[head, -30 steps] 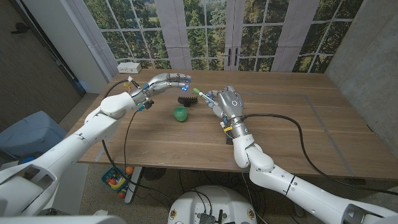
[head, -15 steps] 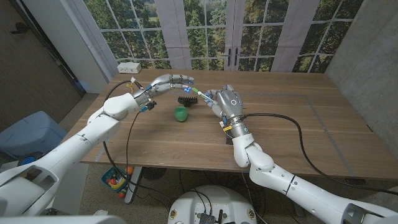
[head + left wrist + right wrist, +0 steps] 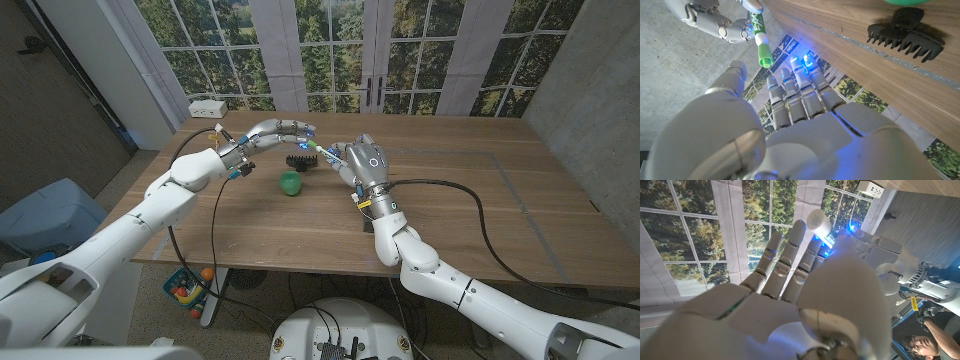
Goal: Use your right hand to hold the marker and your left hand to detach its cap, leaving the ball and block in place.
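The white marker with green lettering and a green cap (image 3: 758, 36) is held in the air above the far part of the wooden table (image 3: 450, 215), gripped by the white right hand (image 3: 360, 165) with its capped end pointing toward the left hand (image 3: 288, 130). The left wrist view shows what the head view leaves small: the green cap tip sits just beside the left hand's thumb, close to its extended fingers (image 3: 800, 95), which are spread apart and hold nothing; whether thumb and cap touch cannot be told. In the head view the left hand's fingertips reach in near the cap from the robot's left. In the right wrist view the right hand's fingers (image 3: 790, 255) curl upward, with the left hand just beyond them. Below the marker on the table lie a black toothed hair clip (image 3: 300, 160) and, nearer the robot, a green ball (image 3: 290, 183).
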Motion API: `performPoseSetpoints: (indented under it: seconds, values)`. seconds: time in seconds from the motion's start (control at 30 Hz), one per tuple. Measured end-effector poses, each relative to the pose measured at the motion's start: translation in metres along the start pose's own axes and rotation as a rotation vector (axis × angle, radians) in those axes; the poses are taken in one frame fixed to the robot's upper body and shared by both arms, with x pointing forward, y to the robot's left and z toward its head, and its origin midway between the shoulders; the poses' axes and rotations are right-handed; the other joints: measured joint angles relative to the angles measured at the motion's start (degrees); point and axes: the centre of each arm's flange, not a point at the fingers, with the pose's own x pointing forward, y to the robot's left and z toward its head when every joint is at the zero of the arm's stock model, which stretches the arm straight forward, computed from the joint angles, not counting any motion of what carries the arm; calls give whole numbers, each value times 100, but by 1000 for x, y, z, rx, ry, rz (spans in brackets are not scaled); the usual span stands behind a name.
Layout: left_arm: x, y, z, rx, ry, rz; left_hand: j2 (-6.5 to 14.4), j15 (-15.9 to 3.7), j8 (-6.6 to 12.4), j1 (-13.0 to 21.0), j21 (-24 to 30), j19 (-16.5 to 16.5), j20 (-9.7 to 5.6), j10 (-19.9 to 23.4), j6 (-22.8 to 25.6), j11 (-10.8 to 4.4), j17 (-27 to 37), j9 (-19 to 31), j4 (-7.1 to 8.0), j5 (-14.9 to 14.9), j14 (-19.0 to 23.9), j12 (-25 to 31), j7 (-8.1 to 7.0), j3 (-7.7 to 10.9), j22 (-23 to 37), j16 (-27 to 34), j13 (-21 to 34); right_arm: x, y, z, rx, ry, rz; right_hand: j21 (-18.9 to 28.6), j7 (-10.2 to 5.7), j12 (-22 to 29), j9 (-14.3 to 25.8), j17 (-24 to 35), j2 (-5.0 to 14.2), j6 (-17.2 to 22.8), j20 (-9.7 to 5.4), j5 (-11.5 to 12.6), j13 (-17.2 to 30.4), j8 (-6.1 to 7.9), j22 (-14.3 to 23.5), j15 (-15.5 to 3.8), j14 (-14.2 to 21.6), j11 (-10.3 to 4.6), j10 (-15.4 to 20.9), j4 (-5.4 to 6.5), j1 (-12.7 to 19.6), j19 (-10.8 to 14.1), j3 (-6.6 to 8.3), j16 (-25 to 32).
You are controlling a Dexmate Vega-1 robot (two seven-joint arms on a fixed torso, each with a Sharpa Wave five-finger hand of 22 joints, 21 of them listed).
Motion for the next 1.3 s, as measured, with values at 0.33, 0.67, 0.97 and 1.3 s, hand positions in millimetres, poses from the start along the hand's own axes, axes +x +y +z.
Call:
performPoseSetpoints:
  seconds: [0.33, 0.67, 0.97, 1.3]
  values:
    - [4, -2, 1, 6, -2, -12, 423, -102, 0, 553, 231, 291, -17, 518, 122, -133, 171, 7, -88, -161, 455, 132, 187, 88, 28, 359, 38, 3, 0, 1, 6, -10, -3, 0, -50, -18, -2, 0, 1, 49, 0, 0, -15, -22, 0, 0, 0, 0, 41, 75, 1, 0, -66, 0]
    - [10, -1, 0, 15, 2, -24, 730, -347, 242, 1077, 645, 619, -29, 1584, 906, -292, 322, 56, -145, -187, 1211, 489, 566, 196, 79, 738, 149, 4, -1, 2, 19, -12, -10, 44, -50, -22, -8, 0, -14, 50, 0, -34, -17, -43, 0, 0, 0, 0, 41, 98, 60, 1, -89, 0]
    - [13, 0, -1, 21, 7, -25, 779, -734, 545, 1945, 1495, 875, -60, 2088, 1845, 97, 823, 411, -187, -211, 2338, 713, 717, 283, 184, 1363, 108, 6, -3, 2, 27, -10, -22, 44, -192, -29, -17, 0, -97, 192, 0, -67, -20, -46, 1, 0, 0, -12, 52, 137, 144, 1, -128, 0]
    - [10, -1, 4, 48, 3, 38, 799, -724, 925, 2103, 2161, 875, -60, 2182, 1976, 190, 1610, 862, -92, -130, 2509, 713, 916, 78, 240, 1780, 107, 9, -6, -2, 41, 6, -53, 44, -296, -45, -8, 0, -97, 339, 0, -88, -54, -67, 1, 0, 0, -13, 51, 185, 144, 1, -176, 0]
